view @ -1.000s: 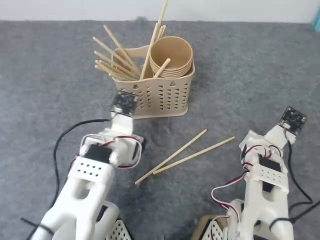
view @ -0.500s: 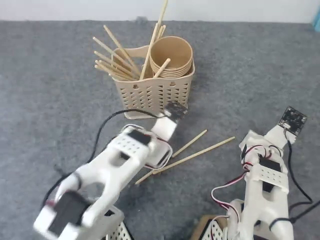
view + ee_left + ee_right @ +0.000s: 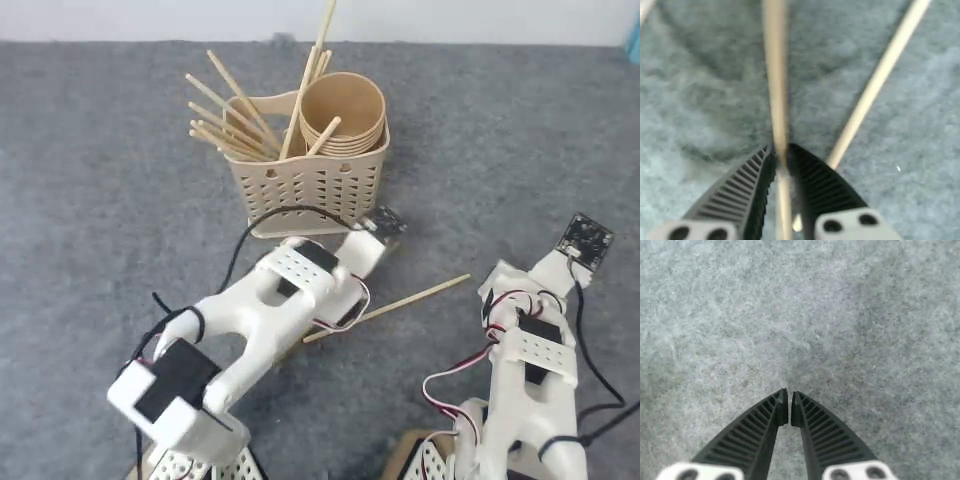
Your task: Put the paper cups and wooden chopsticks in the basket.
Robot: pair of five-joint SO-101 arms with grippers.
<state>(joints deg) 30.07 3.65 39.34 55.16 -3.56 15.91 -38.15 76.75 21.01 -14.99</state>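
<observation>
Loose chopstick (image 3: 776,75), in front of the basket (image 3: 310,190), is now pinched in the left gripper (image 3: 781,149); that arm swung across within the last second. Second chopstick (image 3: 405,298) lies just beside it. Right gripper (image 3: 789,392) is pressed together and idle. Lift looks due next.

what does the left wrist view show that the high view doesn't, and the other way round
Left wrist view adds: the left gripper shut on one chopstick. High view adds: the basket with paper cups and more sticks, plus the right arm. Shared: the loose chopstick lying on the grey mat.
</observation>
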